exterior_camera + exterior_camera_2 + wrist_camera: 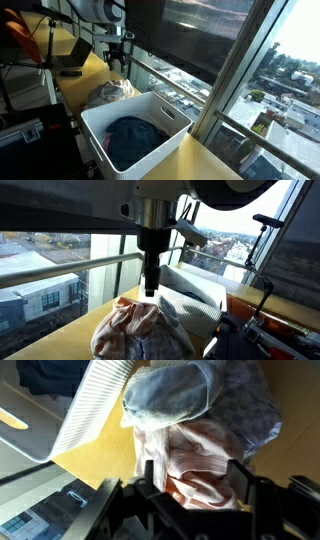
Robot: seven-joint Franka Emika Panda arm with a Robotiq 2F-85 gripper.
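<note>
Window (60, 255): floor-to-ceiling glass behind a metal rail, city rooftops far below and hard daylight pouring in. I judge the glare could wash out my wrist view of pale fabric.

Bench (78, 88): smooth yellow wood running along the glass. It is slick enough that cloth might slide rather than bunch if I press sideways.

Basket (160, 150): white rigid plastic, rectangular with rounded corners and ribbed walls. Its rim stands near my path, and a drift that way could knock or snag it.

Heap of cloth (140, 330): soft, crumpled pink-and-white patterned fabric lying on the bench outside the basket, just beside its wall and directly under me. Loose folds mean a shallow pinch may catch one layer only and let the rest slump away.

Dark cloth (135, 138): navy, limp, bunched in the bottom of the basket.

Grey-blue piece (175, 390): a thin, rounded fold on the heap's basket side, seen in the wrist view. It could be dragged along unintended.

End effector (192, 485): spread wide and holding nothing, poised just above the heap. My dark fingers (147, 478) straddle the pink folds.
</note>
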